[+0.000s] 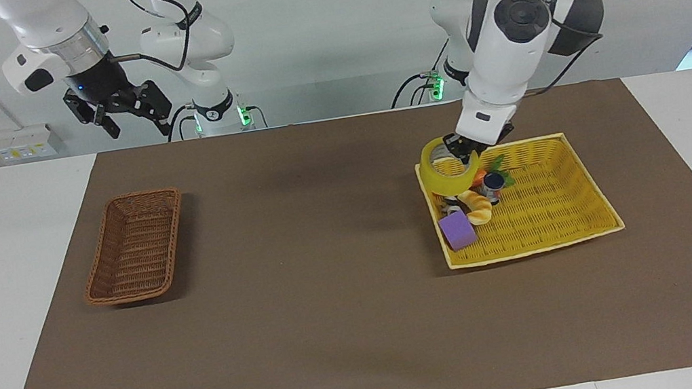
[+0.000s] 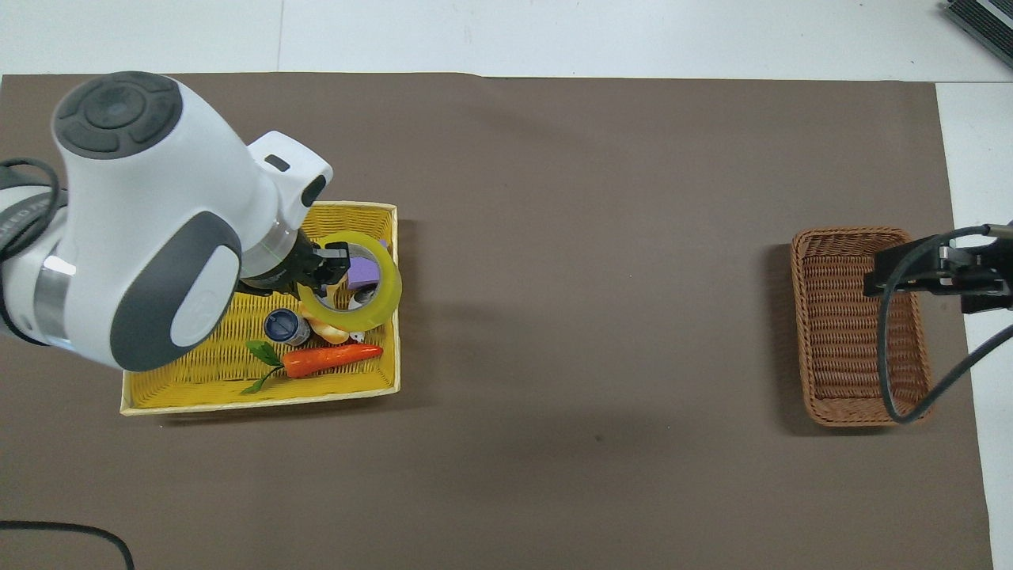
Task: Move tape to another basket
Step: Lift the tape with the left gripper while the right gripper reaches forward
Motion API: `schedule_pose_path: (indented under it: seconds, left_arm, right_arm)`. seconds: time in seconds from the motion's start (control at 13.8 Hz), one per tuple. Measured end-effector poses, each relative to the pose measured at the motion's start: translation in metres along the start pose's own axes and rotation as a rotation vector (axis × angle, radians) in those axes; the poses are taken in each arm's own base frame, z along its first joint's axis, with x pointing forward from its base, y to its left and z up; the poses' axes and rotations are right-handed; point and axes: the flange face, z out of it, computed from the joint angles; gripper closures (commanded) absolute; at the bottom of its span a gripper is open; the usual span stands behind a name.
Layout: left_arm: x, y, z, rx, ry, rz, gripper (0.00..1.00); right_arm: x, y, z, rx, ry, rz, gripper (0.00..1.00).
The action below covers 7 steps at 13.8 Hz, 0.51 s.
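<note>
The yellow tape roll (image 1: 450, 187) hangs by its rim from my left gripper (image 1: 457, 152), which is shut on it. It is in the air over the corner of the yellow woven basket (image 1: 547, 212) toward the right arm's end, above the toys. In the overhead view the tape (image 2: 392, 286) and left gripper (image 2: 332, 266) sit over that basket (image 2: 198, 372). The dark brown wicker basket (image 1: 104, 254) stands empty toward the right arm's end, also in the overhead view (image 2: 847, 233). My right gripper (image 1: 136, 124) (image 2: 938, 273) is open, raised over the table edge by that basket.
In the yellow basket lie a carrot (image 2: 332, 358), a bread piece (image 1: 477, 206), a purple cube (image 1: 458, 230), a blue-capped jar (image 2: 281, 324) and a small black-and-white toy. A brown mat (image 1: 315, 261) covers the table between the two baskets.
</note>
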Motion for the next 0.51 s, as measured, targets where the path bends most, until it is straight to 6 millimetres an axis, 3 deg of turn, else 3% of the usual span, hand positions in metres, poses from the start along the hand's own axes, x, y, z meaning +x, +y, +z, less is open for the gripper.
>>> schedule_pose_path:
  seconds: [0.22, 0.51]
  left_arm:
    - [-0.040, 0.042, -0.010, 0.035, -0.051, 0.063, 1.00]
    - [-0.074, 0.089, -0.036, 0.001, -0.027, 0.094, 1.00]
  right_arm:
    - [0.005, -0.012, 0.020, 0.046, -0.001, -0.013, 0.00]
    - [0.002, -0.045, 0.053, 0.070, -0.043, -0.037, 0.00]
